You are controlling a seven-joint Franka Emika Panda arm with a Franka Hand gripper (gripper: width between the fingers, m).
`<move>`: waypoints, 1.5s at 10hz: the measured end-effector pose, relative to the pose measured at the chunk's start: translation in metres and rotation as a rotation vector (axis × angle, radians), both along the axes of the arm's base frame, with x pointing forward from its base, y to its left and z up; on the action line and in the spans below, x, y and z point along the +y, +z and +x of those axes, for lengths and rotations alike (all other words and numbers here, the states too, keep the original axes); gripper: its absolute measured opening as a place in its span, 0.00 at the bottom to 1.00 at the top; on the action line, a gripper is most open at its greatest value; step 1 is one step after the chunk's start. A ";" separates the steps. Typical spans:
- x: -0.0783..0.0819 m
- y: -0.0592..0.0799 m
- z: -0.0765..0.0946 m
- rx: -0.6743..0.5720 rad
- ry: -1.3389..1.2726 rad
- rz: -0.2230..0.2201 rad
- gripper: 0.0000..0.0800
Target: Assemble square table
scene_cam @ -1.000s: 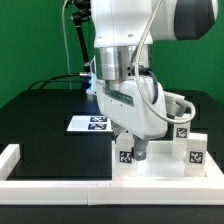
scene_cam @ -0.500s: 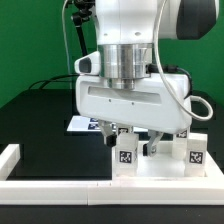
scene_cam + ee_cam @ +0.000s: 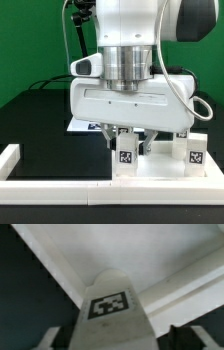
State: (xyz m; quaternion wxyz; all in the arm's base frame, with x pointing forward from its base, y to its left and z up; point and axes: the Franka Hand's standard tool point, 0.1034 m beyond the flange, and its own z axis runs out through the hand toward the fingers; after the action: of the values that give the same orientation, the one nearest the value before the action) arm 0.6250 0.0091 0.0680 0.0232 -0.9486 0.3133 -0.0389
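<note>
A small white block leg [image 3: 125, 154] with a black-and-white tag stands upright at the front, against the white slab of the square table [image 3: 160, 172]. My gripper [image 3: 129, 141] hangs straight above it, one finger on each side. In the wrist view the tagged leg [image 3: 113, 314] fills the space between the fingers [image 3: 48, 339]. A narrow gap shows on either side, so the gripper [image 3: 120, 341] is open around the leg without touching it. The slab's pale surface [image 3: 120, 252] lies beyond the leg.
Two more tagged legs [image 3: 194, 152] [image 3: 182, 131] stand on the exterior view's right. The marker board [image 3: 82, 125] lies behind my hand on the black table. A low white border rail [image 3: 50, 185] runs along the front and turns up at the left.
My wrist has turned so the hand faces the camera square on, and it has stayed at the same height over the leg. The fingers have drawn in from wide open towards the leg's sides.
</note>
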 end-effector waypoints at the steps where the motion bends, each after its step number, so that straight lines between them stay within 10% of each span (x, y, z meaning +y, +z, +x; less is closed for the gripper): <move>1: 0.000 0.000 0.000 0.002 -0.094 0.008 0.36; 9: 0.000 -0.001 -0.003 0.034 -1.182 0.131 0.36; 15: -0.005 -0.001 -0.004 0.029 -1.425 0.153 0.37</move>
State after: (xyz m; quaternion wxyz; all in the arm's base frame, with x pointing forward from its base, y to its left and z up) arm 0.6205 0.0039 0.0666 0.0545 -0.5096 0.8586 -0.0102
